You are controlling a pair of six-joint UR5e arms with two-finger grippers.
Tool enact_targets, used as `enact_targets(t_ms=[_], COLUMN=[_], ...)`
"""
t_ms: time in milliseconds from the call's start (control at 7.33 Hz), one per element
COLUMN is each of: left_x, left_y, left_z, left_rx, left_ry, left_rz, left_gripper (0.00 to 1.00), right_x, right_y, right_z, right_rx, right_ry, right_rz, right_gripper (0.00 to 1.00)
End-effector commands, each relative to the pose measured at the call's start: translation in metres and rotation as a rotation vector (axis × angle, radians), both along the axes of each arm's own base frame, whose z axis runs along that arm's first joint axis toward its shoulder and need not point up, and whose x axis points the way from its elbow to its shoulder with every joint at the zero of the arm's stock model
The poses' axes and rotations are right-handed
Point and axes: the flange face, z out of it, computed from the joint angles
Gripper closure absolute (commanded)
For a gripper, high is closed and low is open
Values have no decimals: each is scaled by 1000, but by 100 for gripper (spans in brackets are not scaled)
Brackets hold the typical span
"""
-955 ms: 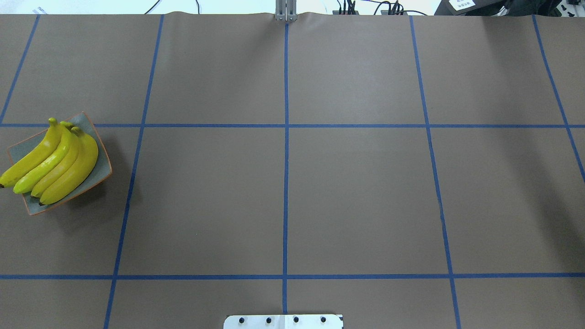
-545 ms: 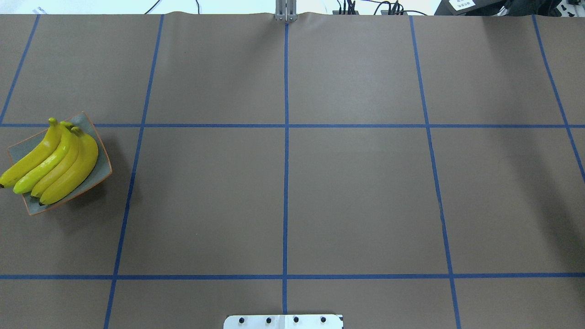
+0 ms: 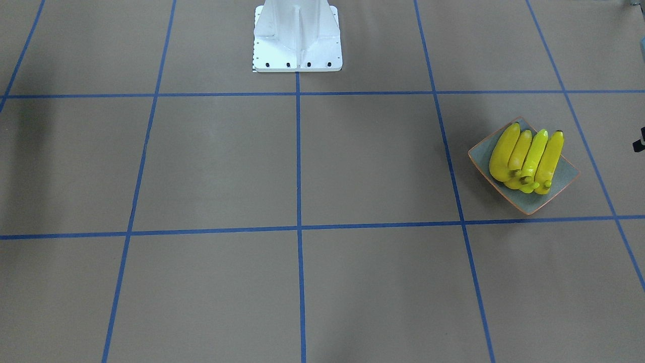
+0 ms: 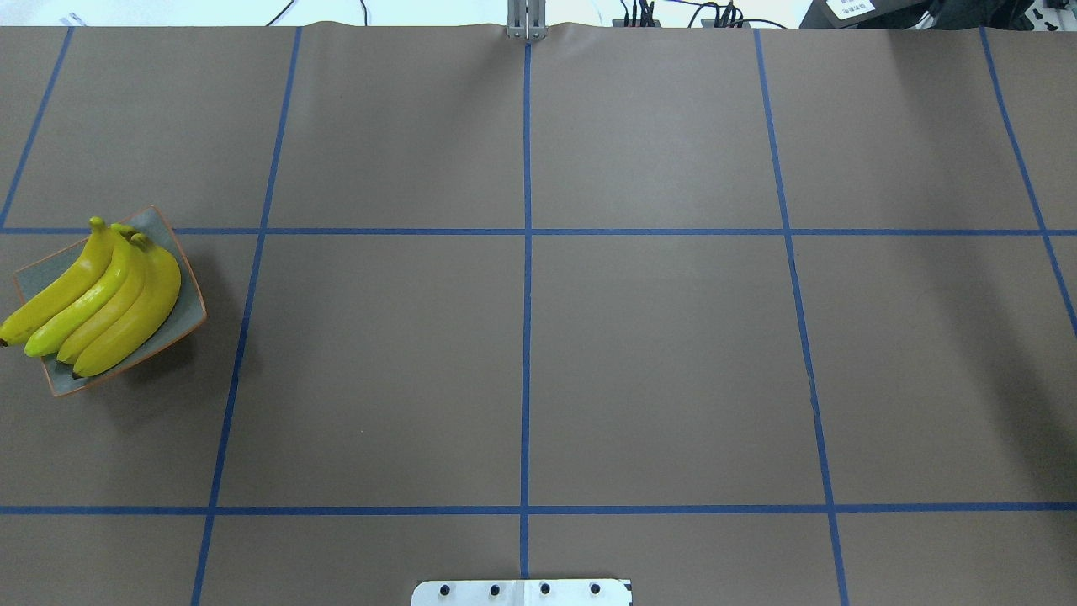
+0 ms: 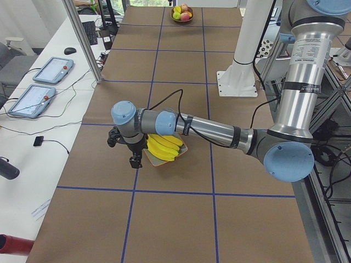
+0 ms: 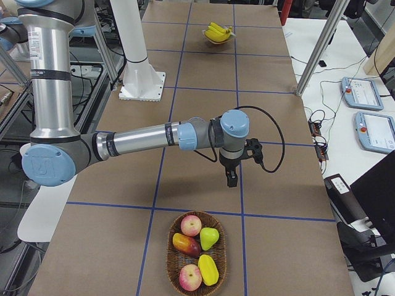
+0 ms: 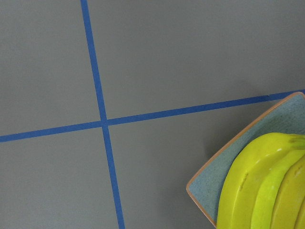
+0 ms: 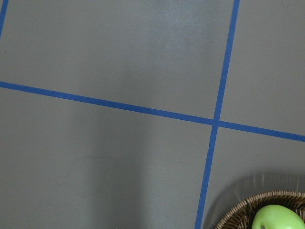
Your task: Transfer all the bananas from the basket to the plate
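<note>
Bananas point(image 4: 101, 307): smooth, glossy yellow skin, plastic-like sheen. Plate point(image 4: 190, 310): shiny speckled grey-green glaze, ceramic look, thin orange-brown rim. Table cover point(image 4: 656, 353): matt brown paper-like sheet; tape lines point(image 4: 527, 337) blue, smooth. Basket point(image 8: 238, 213): rough woven brown wicker. Left arm point(image 5: 300, 82): brushed silver metal tube, smooth blue-grey joint caps. Base plate point(image 3: 297, 35): smooth white painted metal.

Left wrist view: plate point(image 7: 209, 183) and bananas point(image 7: 257, 191) sit at 5 o'clock, cut by the bottom and right edges, so only two plate corners show. Right wrist view: basket point(image 8: 238, 212) is clipped at 5 o'clock, leaving just a rim arc and part of a green fruit point(image 8: 279, 218). Left claw point(image 5: 133, 160) and right claw point(image 6: 231, 179) show only in the side views, both with jaws open.
</note>
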Motion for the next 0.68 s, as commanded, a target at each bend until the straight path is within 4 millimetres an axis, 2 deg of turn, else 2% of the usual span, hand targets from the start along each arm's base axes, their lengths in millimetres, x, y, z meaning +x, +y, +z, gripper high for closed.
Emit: enact_targets(t_ms=[0,545], left_x=[0,1], left_y=[0,0], left_z=[-3,-7], left_rx=[6,14], left_ry=[1,2], left_rz=[0,2], left_gripper=[0,0], right_x=[-1,0], right_y=[0,-2], right_z=[-4,-3], right_rx=[7,10], right_ry=[-1,13], right_rz=[0,0], right_gripper=[0,0])
